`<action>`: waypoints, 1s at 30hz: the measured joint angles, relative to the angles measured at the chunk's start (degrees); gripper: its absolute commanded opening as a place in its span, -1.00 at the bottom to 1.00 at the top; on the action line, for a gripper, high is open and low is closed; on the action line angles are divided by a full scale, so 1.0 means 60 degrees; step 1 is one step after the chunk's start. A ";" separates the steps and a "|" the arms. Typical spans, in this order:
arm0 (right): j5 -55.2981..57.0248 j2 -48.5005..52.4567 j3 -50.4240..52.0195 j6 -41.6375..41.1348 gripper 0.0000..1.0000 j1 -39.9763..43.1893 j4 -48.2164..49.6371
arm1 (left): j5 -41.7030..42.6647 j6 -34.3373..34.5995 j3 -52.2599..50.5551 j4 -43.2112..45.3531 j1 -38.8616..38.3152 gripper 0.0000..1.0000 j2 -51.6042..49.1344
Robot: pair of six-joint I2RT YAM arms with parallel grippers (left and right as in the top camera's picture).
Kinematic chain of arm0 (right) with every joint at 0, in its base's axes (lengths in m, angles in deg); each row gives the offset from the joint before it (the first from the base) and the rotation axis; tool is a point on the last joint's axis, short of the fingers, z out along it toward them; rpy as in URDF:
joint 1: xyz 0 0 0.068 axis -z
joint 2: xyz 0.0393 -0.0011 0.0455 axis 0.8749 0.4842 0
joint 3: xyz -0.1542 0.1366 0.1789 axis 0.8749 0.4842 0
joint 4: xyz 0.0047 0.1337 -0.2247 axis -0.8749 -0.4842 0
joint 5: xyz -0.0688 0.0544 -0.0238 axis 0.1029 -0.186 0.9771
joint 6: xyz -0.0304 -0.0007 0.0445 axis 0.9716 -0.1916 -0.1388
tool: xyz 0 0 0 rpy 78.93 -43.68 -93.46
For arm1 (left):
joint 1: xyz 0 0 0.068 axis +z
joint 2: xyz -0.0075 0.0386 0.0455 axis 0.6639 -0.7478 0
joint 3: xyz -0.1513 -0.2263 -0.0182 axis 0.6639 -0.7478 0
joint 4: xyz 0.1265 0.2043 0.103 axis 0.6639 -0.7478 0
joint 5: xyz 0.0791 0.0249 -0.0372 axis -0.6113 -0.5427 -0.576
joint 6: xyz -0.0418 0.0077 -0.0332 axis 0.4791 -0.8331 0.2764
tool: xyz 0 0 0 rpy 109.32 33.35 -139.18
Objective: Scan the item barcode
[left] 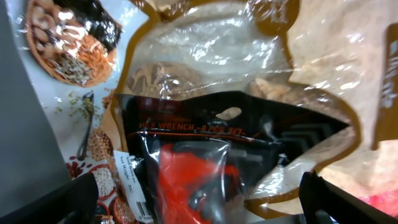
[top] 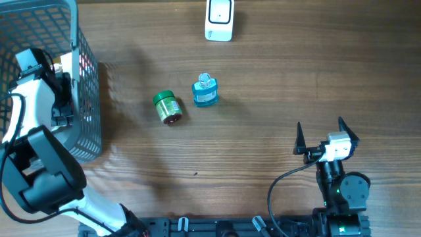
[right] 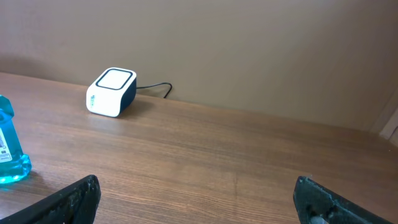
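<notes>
Left gripper: jaws wide, empty, hanging inside basket directly over wrench-set pack. Pack lies flat atop food bags; long axis seemingly runs along jaw-closing line. Right gripper: spread, empty, well apart across table; left arm nearer. Counts: one scanner, one green jar, one blue bottle, one wrench-set pack; bag count unclear.

On the brown wooden table, a small green jar seems tipped on its side, just beside an upright clear blue plastic bottle. Over at the left edge sits a grey mesh basket. Inside it, crinkly clear food bags crowd against a printed grain pouch.
</notes>
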 measured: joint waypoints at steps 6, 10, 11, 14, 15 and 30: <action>0.0004 0.0000 0.0000 0.0004 1.00 0.0000 0.0000 | 0.0379 -0.0415 0.0000 -0.0109 0.0000 0.06 -0.0135; 0.0000 0.0000 0.0000 0.0004 1.00 0.0000 0.0000 | 0.0539 -0.0506 0.0000 -0.0237 0.0000 -0.24 -0.0135; 0.0004 0.0000 0.0000 0.0004 1.00 0.0000 0.0000 | 0.0579 -0.0525 0.0000 -0.0270 0.0000 -0.33 -0.0135; 0.0000 0.0000 0.0000 0.0004 1.00 0.0000 0.0000 | 0.0656 -0.0579 0.0000 -0.0401 0.0000 -0.36 -0.0135; 0.0004 0.0000 0.0000 0.0004 1.00 0.0000 0.0000 | 0.0678 -0.0579 0.0000 -0.0430 0.0000 -0.37 -0.0135; 0.0000 0.0000 0.0000 0.0004 1.00 0.0000 0.0000 | 0.1472 -0.0976 0.1155 -0.2091 0.0503 -0.57 -0.0146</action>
